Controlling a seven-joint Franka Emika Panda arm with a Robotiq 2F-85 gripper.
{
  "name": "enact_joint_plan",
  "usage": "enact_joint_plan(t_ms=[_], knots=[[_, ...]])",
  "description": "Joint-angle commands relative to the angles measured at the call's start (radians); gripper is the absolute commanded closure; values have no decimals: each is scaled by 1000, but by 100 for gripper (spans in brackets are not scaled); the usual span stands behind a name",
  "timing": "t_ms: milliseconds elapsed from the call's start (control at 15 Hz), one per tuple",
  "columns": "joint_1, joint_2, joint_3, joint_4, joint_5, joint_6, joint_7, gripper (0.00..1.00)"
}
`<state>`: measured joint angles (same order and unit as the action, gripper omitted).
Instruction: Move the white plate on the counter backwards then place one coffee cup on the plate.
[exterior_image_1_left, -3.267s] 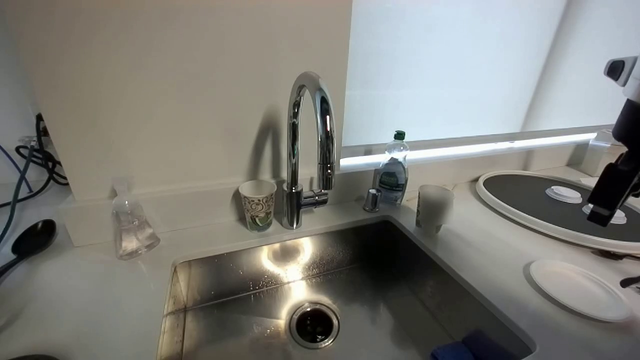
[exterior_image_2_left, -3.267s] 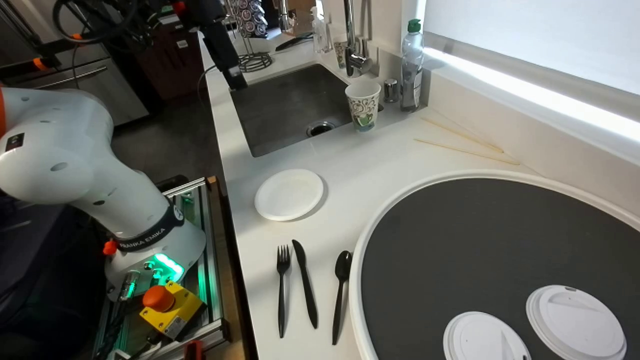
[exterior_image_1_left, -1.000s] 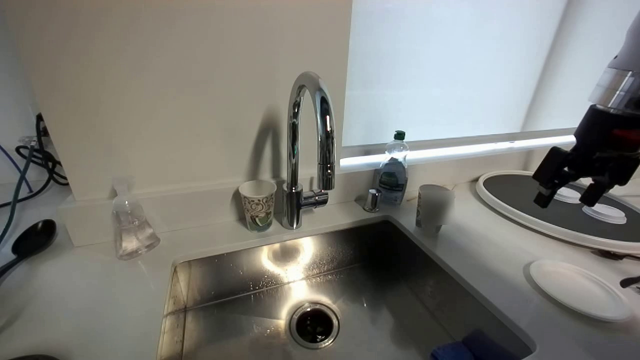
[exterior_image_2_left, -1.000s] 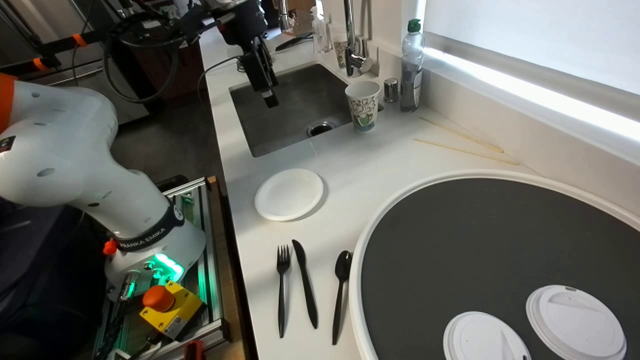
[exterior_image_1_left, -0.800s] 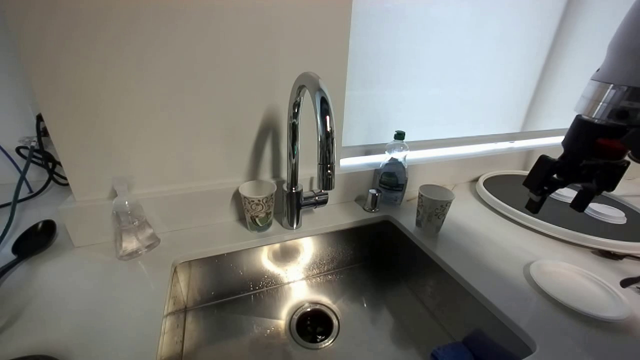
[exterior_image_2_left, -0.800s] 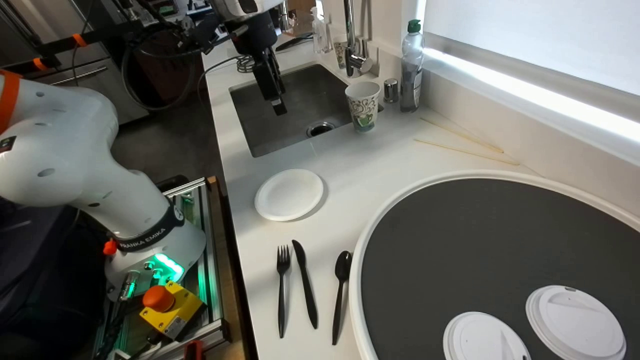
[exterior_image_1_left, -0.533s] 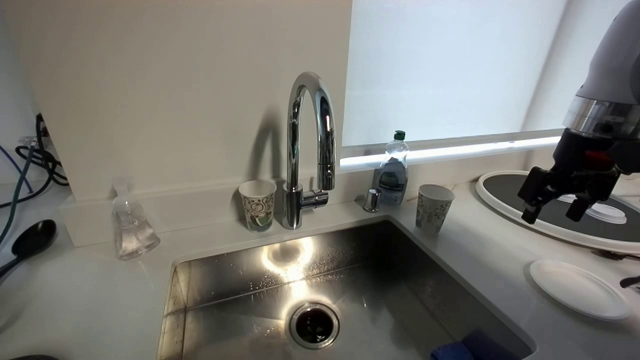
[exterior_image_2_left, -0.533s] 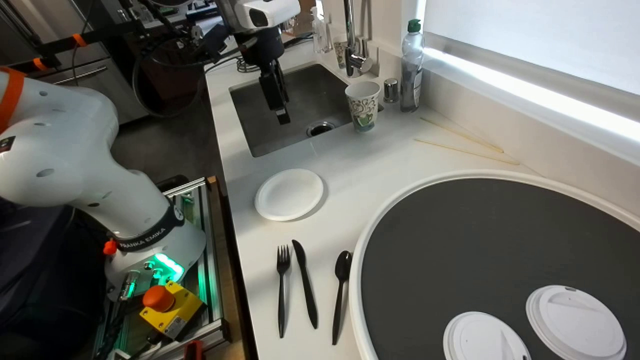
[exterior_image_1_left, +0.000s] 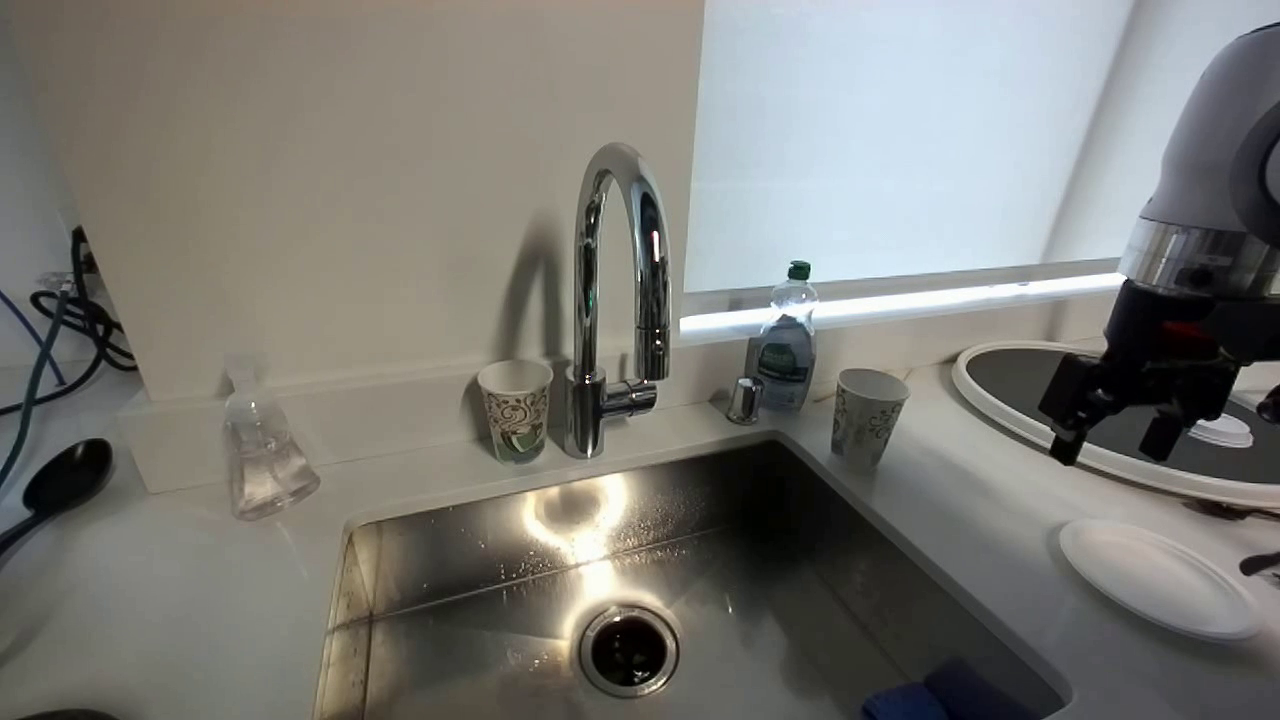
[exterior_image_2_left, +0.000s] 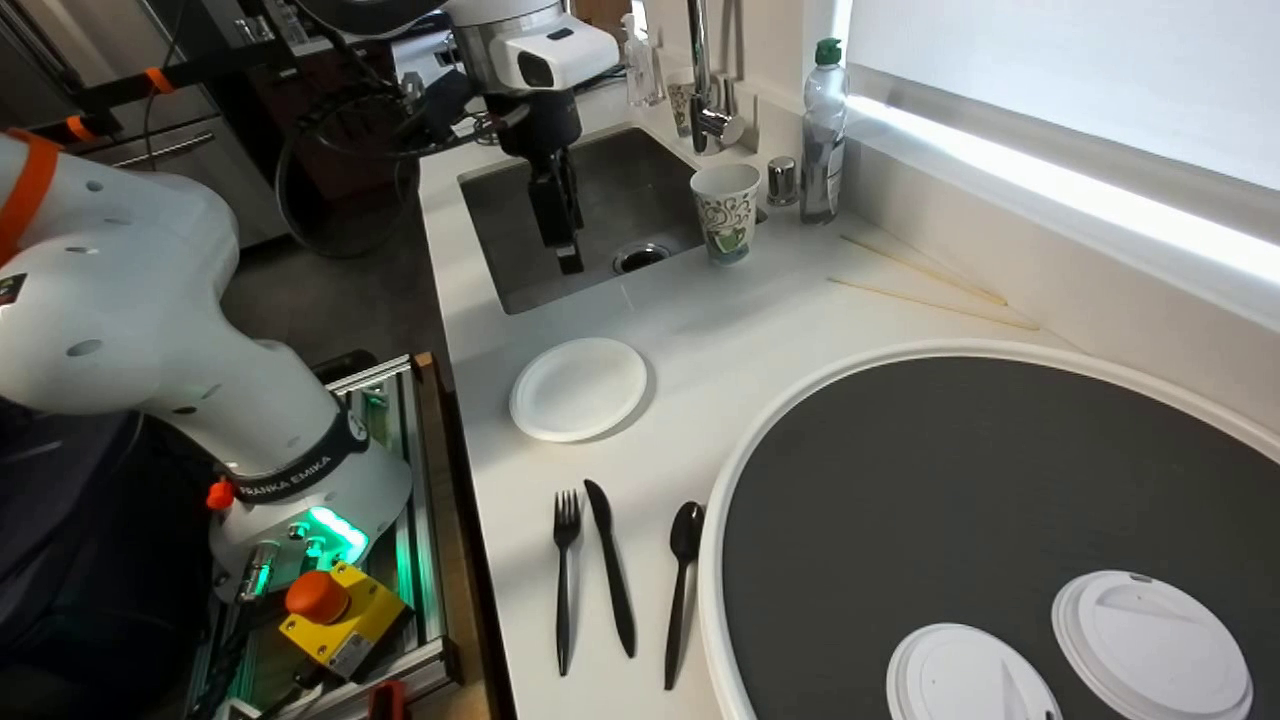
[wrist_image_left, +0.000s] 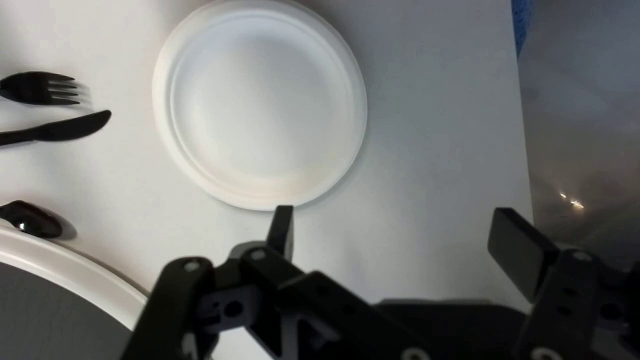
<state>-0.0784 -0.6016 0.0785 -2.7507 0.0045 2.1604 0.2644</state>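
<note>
The white plate lies flat on the off-white counter beside the sink; it shows whole in an exterior view and nearly whole in the wrist view. A patterned paper coffee cup stands upright near the sink corner, also in an exterior view. A similar cup stands left of the faucet. My gripper hangs above the counter, open and empty, also in an exterior view. In the wrist view, its fingers are wide apart; the left fingertip lines up with the plate's edge.
The steel sink has a tall faucet. A soap bottle stands behind. A large dark disc holds two white lids. A black fork, knife and spoon lie near the plate.
My gripper has come down and in over the counter, nearer the plate, moving left in an exterior view and staying open over the last second. The plate and cups have not moved.
</note>
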Motion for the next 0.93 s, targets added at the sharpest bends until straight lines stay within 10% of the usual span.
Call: enact_joint_plan(t_ms=[0, 867], knots=[[5, 0, -5, 1, -3, -2, 2, 0], [-93, 182, -35, 1, -169, 198, -19, 0]])
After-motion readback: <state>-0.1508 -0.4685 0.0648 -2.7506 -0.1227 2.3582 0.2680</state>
